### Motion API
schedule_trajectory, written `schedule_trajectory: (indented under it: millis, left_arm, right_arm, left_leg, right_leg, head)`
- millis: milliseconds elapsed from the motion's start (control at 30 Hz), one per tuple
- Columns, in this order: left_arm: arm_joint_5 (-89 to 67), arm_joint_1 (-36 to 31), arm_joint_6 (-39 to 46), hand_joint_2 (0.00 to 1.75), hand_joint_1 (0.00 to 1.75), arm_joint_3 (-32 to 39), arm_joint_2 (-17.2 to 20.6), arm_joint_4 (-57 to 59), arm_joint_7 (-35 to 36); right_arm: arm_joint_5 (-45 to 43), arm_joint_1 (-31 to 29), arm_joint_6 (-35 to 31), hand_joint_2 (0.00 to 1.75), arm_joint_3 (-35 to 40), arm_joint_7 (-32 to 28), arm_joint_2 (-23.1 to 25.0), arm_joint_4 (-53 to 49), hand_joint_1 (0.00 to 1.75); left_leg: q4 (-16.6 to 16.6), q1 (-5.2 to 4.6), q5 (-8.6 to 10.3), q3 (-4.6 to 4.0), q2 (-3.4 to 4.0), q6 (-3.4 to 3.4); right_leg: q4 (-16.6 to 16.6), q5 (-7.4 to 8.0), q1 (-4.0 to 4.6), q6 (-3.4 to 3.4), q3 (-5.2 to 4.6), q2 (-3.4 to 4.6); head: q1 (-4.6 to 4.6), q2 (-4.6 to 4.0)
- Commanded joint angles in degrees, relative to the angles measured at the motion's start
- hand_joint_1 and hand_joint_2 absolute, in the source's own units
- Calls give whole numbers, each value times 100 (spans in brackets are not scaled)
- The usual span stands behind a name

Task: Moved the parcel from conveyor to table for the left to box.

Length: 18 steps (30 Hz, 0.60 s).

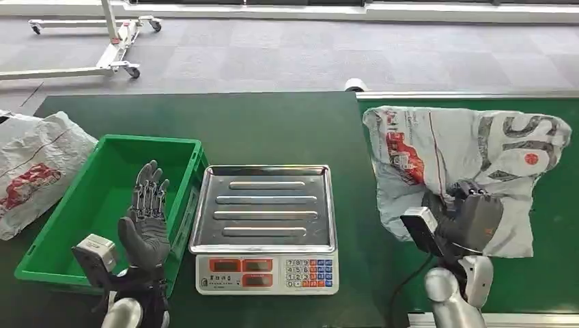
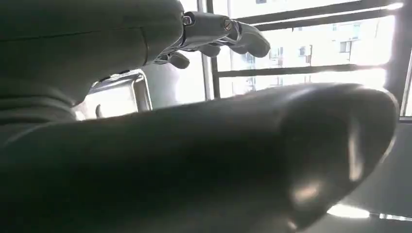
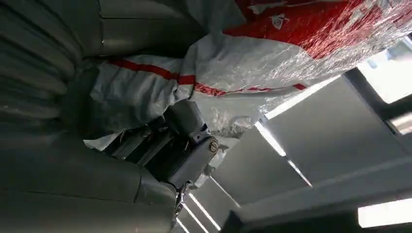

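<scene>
A grey carpet-tiled floor (image 1: 287,55) lay beyond the work area, with a white wheeled frame (image 1: 113,41) standing on it at the far left. The dark green table (image 1: 273,126) carried the goods; the green conveyor (image 1: 553,273) ran along its right side. The parcel (image 1: 450,164), a crumpled white plastic mailer with red and grey print, was held up over the conveyor, not yet on the table. A green bin (image 1: 102,184) stood at the left of the table, a second white bag (image 1: 34,171) just beside it. A weighing scale (image 1: 265,225) with a steel pan sat between bin and conveyor.

The right hand (image 1: 464,215) was at the near edge of the parcel; the right wrist view showed its fingers (image 3: 187,145) curled into the bunched film, gripping it. The left hand (image 1: 145,215) hung over the bin with fingers spread, holding nothing.

Risks, in my judgement: the grip took loose film only, so the contents could sag, the film slip or tear while held up. The trailing slack could drag over the conveyor edge or snag the scale pan, and a low carry could knock the scale.
</scene>
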Motion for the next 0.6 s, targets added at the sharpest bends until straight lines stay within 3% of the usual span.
schedule_trajectory:
  millis: [33,167,233,400,600]
  left_arm:
    - [19,-129,-54,0,0,77,34,211,6]
    - [19,-324,-110,0,0,-43,31,402,12]
    - [23,-408,-168,0,0,-154,60,525,43]
    - [27,-669,-203,0,0,-343,34,890,61]
    - [29,-774,-178,0,0,-462,55,1132,98]
  right_arm:
    - [-774,-116,237,175,878,-133,-358,-1389,175]
    - [-1297,-530,759,175,1313,-298,-219,-1012,175]
    - [-1773,-682,1347,175,1683,-417,-142,-696,175]
    - [-2185,-1062,1709,175,2313,-567,131,175,175]
    - [-2748,-1936,2480,175,2773,-475,442,1194,175]
  left_leg:
    - [0,-5,2,-6,3,3]
    - [1,-3,3,-8,12,3]
    - [-3,-2,6,-6,18,2]
    - [-16,0,16,7,24,4]
    - [-4,-3,13,5,20,-1]
  right_leg:
    - [3,3,-5,-2,-10,10]
    - [2,7,-7,-2,-11,18]
    - [-1,13,-6,-4,-13,27]
    - [-13,21,-5,-5,-2,32]
    - [4,14,-5,-4,-5,25]
  head:
    - [0,0]
    - [2,0]
    - [2,0]
    - [0,0]
    - [0,0]
